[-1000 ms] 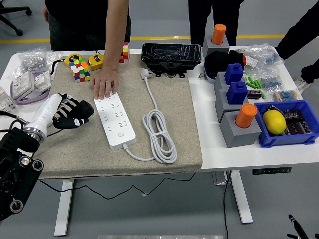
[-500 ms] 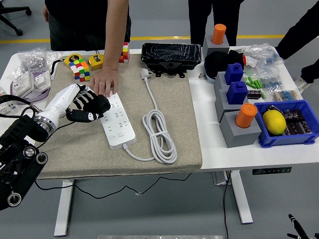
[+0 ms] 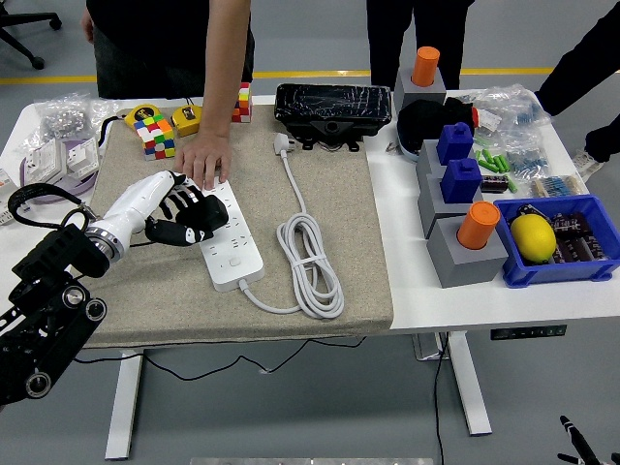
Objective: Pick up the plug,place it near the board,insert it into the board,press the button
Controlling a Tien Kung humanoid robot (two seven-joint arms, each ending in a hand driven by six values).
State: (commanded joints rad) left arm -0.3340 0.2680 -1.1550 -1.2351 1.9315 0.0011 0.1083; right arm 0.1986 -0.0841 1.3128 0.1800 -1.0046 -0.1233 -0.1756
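Observation:
A white power strip (image 3: 232, 247) lies lengthwise on the beige mat (image 3: 339, 281). Its white cable coils (image 3: 312, 263) to the right and runs back to the white plug (image 3: 283, 143), which lies loose near the mat's far edge. My left hand (image 3: 189, 221) hovers over the strip's left middle part, black fingers loosely curled, holding a black plug with a black cable. A person's hand (image 3: 203, 160) presses flat on the strip's far end. My right hand is just visible at the bottom right corner.
Rubik's cubes (image 3: 155, 134) and a yellow tape measure sit at the mat's far left. A black wrapped box (image 3: 332, 103) stands behind the white plug. Blue and grey blocks with orange cylinders (image 3: 463, 225) and a blue bin (image 3: 562, 247) fill the right side.
My left hand has swung rightward from the mat's left edge to over the power strip. The person's hand stays on the strip's far end. The white plug and cable have not moved.

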